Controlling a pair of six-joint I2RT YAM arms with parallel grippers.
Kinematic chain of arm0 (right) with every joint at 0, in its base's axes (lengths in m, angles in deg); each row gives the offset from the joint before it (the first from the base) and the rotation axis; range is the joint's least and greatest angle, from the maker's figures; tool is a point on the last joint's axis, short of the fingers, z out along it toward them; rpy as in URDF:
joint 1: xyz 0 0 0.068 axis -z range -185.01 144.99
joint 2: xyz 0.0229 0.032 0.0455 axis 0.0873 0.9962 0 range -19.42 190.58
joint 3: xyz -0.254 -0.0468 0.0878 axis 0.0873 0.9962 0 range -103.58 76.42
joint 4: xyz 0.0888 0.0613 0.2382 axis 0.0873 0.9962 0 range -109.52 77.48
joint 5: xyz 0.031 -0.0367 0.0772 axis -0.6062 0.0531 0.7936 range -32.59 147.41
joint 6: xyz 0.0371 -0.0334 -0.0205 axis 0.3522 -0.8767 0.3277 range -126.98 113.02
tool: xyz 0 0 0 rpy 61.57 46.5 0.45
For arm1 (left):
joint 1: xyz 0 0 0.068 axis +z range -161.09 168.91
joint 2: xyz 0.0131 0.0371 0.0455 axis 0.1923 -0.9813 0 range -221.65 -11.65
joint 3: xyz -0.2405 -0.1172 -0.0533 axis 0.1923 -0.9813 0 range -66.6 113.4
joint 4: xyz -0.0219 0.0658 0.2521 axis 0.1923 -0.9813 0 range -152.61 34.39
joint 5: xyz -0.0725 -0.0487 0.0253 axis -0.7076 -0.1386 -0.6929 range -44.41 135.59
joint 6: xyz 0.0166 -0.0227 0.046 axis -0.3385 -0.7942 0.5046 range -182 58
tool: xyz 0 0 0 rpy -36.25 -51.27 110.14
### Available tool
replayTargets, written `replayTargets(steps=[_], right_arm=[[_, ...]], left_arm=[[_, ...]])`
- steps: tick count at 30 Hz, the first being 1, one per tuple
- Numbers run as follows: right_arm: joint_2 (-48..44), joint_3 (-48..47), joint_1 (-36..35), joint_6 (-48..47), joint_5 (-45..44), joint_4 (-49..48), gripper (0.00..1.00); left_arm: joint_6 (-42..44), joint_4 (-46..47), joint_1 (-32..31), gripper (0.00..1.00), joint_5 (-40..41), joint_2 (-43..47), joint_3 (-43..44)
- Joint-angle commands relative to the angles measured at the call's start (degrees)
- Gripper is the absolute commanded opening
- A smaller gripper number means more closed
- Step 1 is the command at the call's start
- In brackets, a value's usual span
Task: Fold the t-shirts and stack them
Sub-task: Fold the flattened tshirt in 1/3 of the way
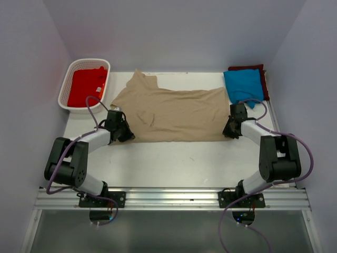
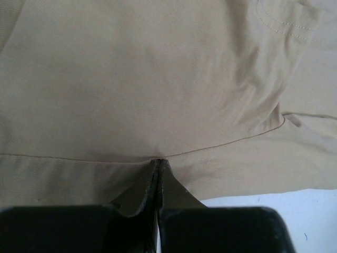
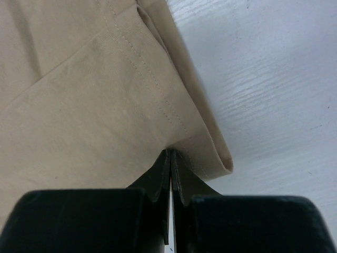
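Tan t-shirt (image 1: 174, 113): lying partly folded across the middle of the tabletop (image 1: 174, 163), and I am pinching its near edge at both ends. My left end effector (image 2: 159, 167) is clamping shut on the left corner's cloth; my right end effector (image 3: 171, 158) is clamping shut on the right hem. Blue t-shirt (image 1: 243, 87): sitting folded atop the maroon t-shirt (image 1: 253, 68), far right. Red t-shirt (image 1: 87, 87): lying in the white basket (image 1: 65, 88), far left.

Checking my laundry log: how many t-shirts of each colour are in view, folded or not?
tan t-shirt: 1
red t-shirt: 1
blue t-shirt: 1
maroon t-shirt: 1
Total: 4
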Motion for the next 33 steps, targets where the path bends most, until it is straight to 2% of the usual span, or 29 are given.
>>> replayTargets(steps=[1, 7, 14, 21, 28, 33], right_arm=[[-0.5, 0.6, -0.1, 0.1, -1.7, 6.9, 0.00], [0.3, 0.2, -0.2, 1.0, 0.5, 11.1, 0.00], [-1.8, 5.1, -2.6, 4.1, 2.6, 13.2, 0.00], [-1.6, 4.5, -6.1, 5.0, 0.1, 17.7, 0.00], [-0.8, 2.8, -8.0, 7.4, -2.4, 25.0, 0.00], [-3.9, 4.7, -9.6, 9.6, -2.2, 27.5, 0.00]], left_arm=[[-0.3, -15.0, 0.5, 0.00, 2.2, -2.5, -2.4], [0.9, -16.1, 0.5, 0.00, -3.2, -4.3, -5.9], [2.1, -21.9, 0.4, 0.00, -6.5, 2.3, -5.0], [2.1, -28.0, 0.4, 0.00, -11.3, 6.7, -5.5], [1.7, -38.2, 0.4, 0.00, -9.2, 11.7, -3.6], [2.4, -41.8, 0.4, 0.01, -8.5, 14.1, -2.4]])
